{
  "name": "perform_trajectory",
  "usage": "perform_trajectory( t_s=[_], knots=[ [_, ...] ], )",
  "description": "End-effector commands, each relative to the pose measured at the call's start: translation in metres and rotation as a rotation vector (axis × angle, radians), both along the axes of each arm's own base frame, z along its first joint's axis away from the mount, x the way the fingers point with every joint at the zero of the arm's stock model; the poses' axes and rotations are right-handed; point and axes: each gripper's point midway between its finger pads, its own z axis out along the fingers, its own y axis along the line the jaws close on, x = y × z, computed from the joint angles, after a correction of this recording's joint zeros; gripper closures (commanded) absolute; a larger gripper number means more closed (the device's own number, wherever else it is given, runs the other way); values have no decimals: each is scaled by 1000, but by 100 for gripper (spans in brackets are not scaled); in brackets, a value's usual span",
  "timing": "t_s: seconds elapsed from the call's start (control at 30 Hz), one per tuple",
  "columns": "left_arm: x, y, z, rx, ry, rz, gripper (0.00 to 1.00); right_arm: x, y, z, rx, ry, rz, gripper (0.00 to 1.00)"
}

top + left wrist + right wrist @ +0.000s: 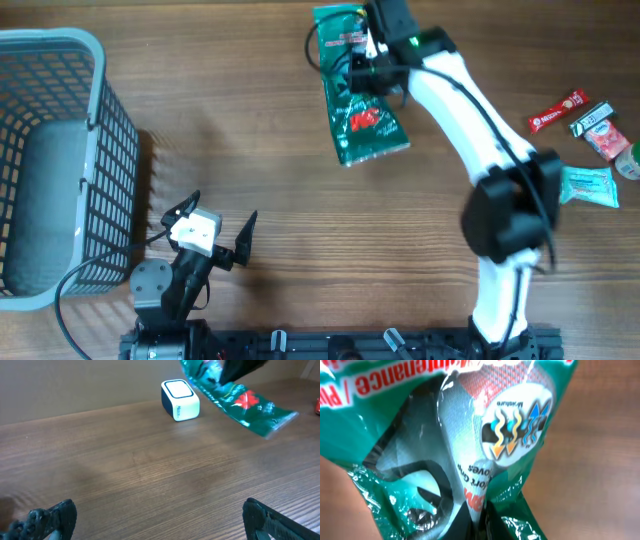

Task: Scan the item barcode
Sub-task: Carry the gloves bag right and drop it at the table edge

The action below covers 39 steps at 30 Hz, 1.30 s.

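Nearest the robot's base, the left gripper (220, 218) hangs idle with its jaws spread wide and nothing between them, low over the brown wood-grain tabletop (300, 250). A grey plastic mesh basket (50, 40) stands just to its left. Farther out, the right gripper (370, 65) is clamped on the middle of a glossy green plastic packet with red lettering (362, 115). It holds the packet in the air at the far side of the tabletop, tilted, with one end drooping. Well off to the right lies a small cluster of red and pale green snack sachets (585, 125).

The trouble likely lies in the film itself. The packet is soft and shiny, so a crease or a flash of glare could hide the barcode, and none of the views shows which face carries it. Since only the middle is pinched, the packet could also sag, twist away from the reader or slip free. A careless sweep might nudge the scanner.

Only the left wrist view clearly shows the small white cube scanner with a dark-rimmed top window (180, 400), sitting just beside the raised packet. From overhead the arm and packet crowd that spot. The right wrist view alone shows the pinch up close, with crinkled film and printing but no barcode.
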Motion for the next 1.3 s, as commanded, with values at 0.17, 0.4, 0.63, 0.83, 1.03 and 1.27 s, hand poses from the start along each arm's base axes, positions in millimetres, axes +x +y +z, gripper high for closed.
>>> perform_trajectory(
  t_s=[0.17, 0.4, 0.63, 0.83, 1.03, 1.27],
  knots=[
    [-1, -1, -1, -11, 4, -8, 0, 67, -28, -34, 32, -1, -117, 95],
    [-1, -1, -1, -11, 4, -8, 0, 66, -12, -40, 57, 1, -85, 95],
    [-1, -1, -1, -11, 4, -8, 0, 42, -25, -49, 25, 120, -147, 95],
    [-1, -1, -1, -11, 4, -8, 0, 5, -57, -13, -19, 248, -191, 95],
    [-1, -1, -1, -11, 4, -8, 0, -36, -166, 5, -123, 423, -420, 95],
    [-1, -1, -1, -11, 4, -8, 0, -46, -297, -21, -42, 484, -797, 95]
  ],
)
